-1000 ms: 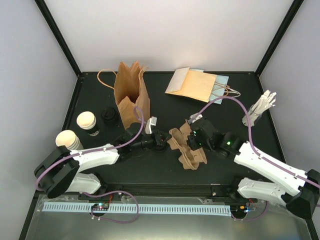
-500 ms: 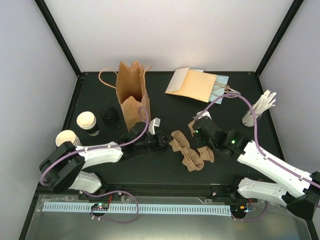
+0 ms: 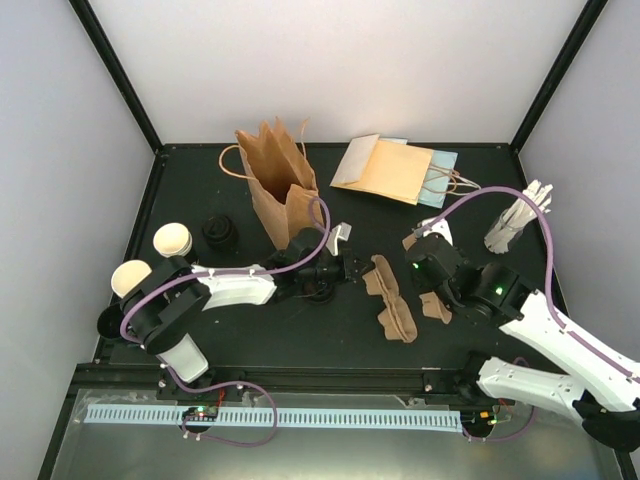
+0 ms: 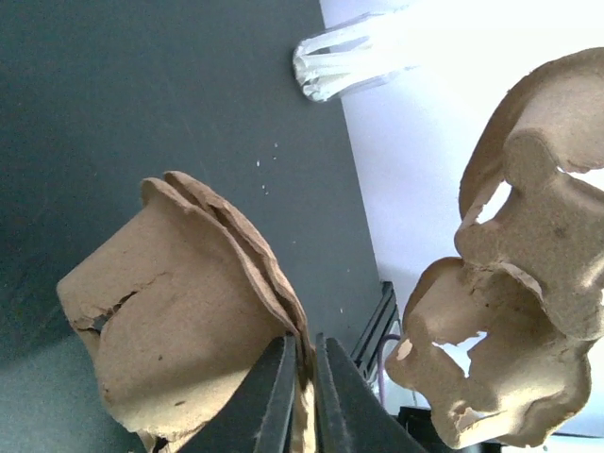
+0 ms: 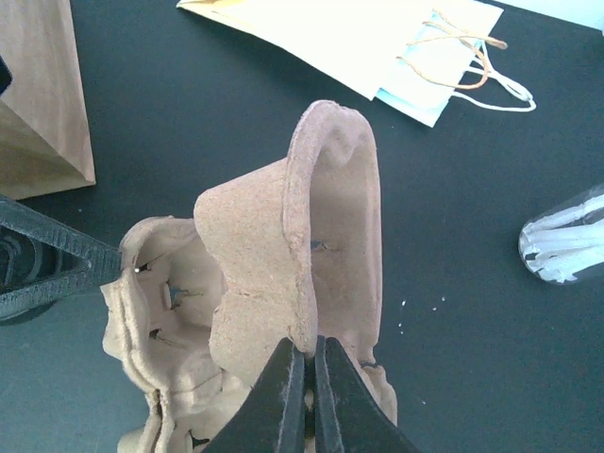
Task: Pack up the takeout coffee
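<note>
Two cream paper cups [image 3: 172, 240] with black sleeves stand upright near the left edge of the overhead view, close together on the dark bench [image 3: 300, 335] and well apart from both tools. The lower cup [image 3: 132, 278] sits just beside the left arm's [image 3: 230, 290] elbow. Any print on the sleeves is too small to read. A small stack of black lids [image 3: 220, 232] lies just right of the upper cup.

In the middle of the overhead view, each arm holds a brown moulded-pulp carrier. The left tool [image 4: 302, 342] is closed, its black fingers pinching the thin rim of the first carrier [image 3: 390, 300], which is tipped on edge. The right tool [image 5: 304, 347] is also closed, clamped on the raised rim of the second carrier [image 5: 311, 226]. Overhead, this carrier is mostly hidden under the right arm. In the left wrist view the two carriers show as separate pieces with a gap between them.

A brown bag [image 3: 280, 185] with string handles stands open at upper centre, just above the left arm. Several flat bags [image 3: 395, 170], tan, white and pale blue, lie overlapping at upper right, and no writing on them can be read. A clear holder of white stirrers [image 3: 520, 215] stands near the right edge.
</note>
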You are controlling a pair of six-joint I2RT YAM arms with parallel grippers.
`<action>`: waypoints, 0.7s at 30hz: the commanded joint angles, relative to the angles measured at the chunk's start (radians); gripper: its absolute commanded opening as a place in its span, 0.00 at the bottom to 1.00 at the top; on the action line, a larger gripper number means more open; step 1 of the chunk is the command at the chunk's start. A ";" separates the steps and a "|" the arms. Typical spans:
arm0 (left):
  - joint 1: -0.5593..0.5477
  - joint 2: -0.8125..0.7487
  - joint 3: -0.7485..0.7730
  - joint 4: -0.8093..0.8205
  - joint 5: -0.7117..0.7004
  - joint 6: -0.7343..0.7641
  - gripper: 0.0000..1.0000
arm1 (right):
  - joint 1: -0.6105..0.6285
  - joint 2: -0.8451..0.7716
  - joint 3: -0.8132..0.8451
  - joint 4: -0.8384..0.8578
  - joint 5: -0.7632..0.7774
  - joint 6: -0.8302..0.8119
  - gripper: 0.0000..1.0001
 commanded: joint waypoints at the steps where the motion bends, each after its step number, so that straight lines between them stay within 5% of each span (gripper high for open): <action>1: -0.002 -0.007 0.000 -0.028 0.014 0.063 0.12 | -0.002 0.006 0.028 -0.018 -0.031 -0.019 0.04; 10: -0.006 -0.213 -0.098 -0.205 -0.091 0.138 0.48 | -0.002 0.021 0.029 0.060 -0.212 -0.089 0.04; 21: -0.010 -0.556 -0.199 -0.499 -0.161 0.183 0.60 | 0.050 0.043 0.007 0.157 -0.438 -0.127 0.04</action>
